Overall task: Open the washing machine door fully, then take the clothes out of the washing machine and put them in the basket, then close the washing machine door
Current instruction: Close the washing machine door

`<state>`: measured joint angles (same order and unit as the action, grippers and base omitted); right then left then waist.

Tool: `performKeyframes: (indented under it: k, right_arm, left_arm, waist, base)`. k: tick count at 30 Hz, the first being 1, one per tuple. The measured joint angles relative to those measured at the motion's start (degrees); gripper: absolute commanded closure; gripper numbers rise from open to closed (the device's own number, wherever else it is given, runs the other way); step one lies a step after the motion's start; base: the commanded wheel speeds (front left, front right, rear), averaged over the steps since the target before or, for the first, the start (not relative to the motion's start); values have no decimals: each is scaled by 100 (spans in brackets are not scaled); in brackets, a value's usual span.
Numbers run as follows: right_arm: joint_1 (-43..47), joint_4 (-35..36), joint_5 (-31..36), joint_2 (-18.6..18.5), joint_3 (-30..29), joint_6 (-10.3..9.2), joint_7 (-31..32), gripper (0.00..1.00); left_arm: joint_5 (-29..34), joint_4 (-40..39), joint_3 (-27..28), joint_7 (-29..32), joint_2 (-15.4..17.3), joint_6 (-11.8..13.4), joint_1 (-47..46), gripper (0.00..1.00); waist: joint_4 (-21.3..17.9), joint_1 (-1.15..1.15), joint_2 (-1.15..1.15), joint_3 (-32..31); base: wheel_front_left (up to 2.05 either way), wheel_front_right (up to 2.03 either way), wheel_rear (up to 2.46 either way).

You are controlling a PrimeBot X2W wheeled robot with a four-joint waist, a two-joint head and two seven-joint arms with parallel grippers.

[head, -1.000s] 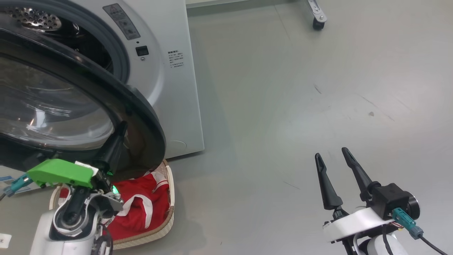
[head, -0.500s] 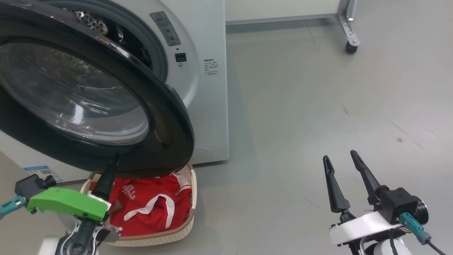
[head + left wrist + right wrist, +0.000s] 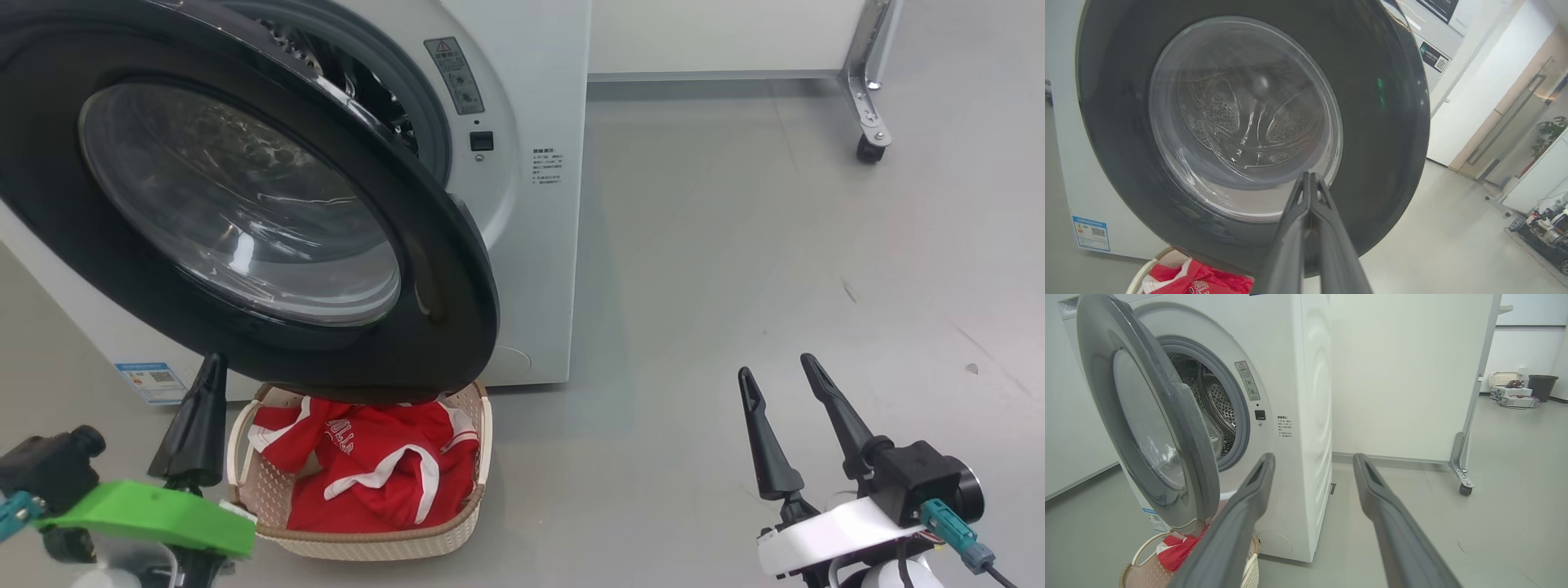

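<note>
The washing machine door stood partly open on the washing machine, above the basket on the floor. The clothes lay inside the basket. Left jaws were together beside the basket; right jaws stood apart, well clear.

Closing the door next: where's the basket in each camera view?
Head view: basket bottom centre-left, under the washing machine door.
Left wrist view: basket at bottom left corner, mostly cropped.
Right wrist view: basket bottom left, below the door's lower edge.
Shared landmark: the red clothes inside it.
</note>
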<state>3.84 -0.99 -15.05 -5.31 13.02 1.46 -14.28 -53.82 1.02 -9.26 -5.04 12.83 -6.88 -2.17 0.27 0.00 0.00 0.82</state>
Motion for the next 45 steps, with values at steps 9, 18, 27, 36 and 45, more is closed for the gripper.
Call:
performKeyframes:
  k: [9, 18, 27, 36, 45]
  right_arm:
    - [16, 1, 3, 3, 79, 51, 0, 0]
    - [16, 2, 0, 31, 23, 49, 0, 0]
    - [16, 1, 0, 40, 26, 49, 0, 0]
    - [16, -21, 0, 46, 34, 49, 0, 0]
    - [16, -35, 2, 44, 40, 49, 0, 0]
  left_arm:
    - [1720, 81, -359, -907, 404, 0, 318, 100]
    - [2446, 261, -546, -917, 330, 286, 492, 0]
    - [2455, 335, -541, -923, 7, 415, 517, 0]
    - [2520, 390, -519, -923, -133, 459, 583, 0]
    - [2683, 368, -421, -923, -289, 457, 583, 0]
  waist:
    - [150, 0, 0, 26]
    - [188, 0, 0, 33]
    - [232, 0, 0, 35]
    - [217, 0, 0, 11]
    - [202, 0, 0, -2]
  base:
    - [0, 0, 0]
    - [0, 0, 0]
    - [0, 0, 0]
    - [0, 0, 0]
    - [0, 0, 0]
